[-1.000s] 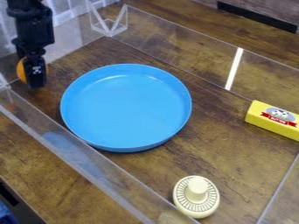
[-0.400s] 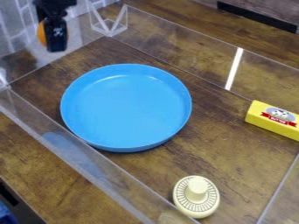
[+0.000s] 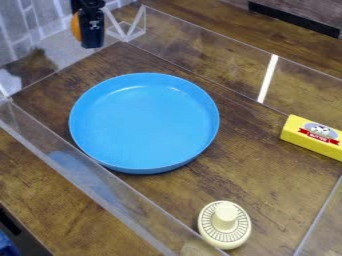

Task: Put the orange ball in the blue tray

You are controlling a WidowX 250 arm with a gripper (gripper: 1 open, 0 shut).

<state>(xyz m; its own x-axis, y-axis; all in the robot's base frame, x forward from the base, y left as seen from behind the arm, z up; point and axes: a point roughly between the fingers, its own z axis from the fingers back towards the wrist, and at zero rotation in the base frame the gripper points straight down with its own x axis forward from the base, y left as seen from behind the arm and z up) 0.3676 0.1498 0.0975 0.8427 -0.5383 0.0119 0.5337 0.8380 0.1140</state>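
1. So, the gripper [image 3: 90, 30] is up in the top-left corner, pointing down, with a sliver of orange showing between its fingers. That's the orange ball [image 3: 80, 22], pinched in the jaws and lifted clear of the wooden table [image 3: 254, 170]. Most of it is hidden by the black fingers, so the hold is my read, not a clean view.
2. Why it's up there: my guess is it's carrying the ball high enough to clear the raised rim of the blue tray [image 3: 144, 122], which sits empty in the middle.
3. Versus a second ago: the gripper was low at the left edge, level with the tray, ball just above the wood. Now it has climbed and slid right along the top of the view. The tray hasn't budged.
4. The yellow block [image 3: 313, 135] at the right and the cream ribbed disc [image 3: 223, 222] at the bottom are exactly where they were, well out of the way.
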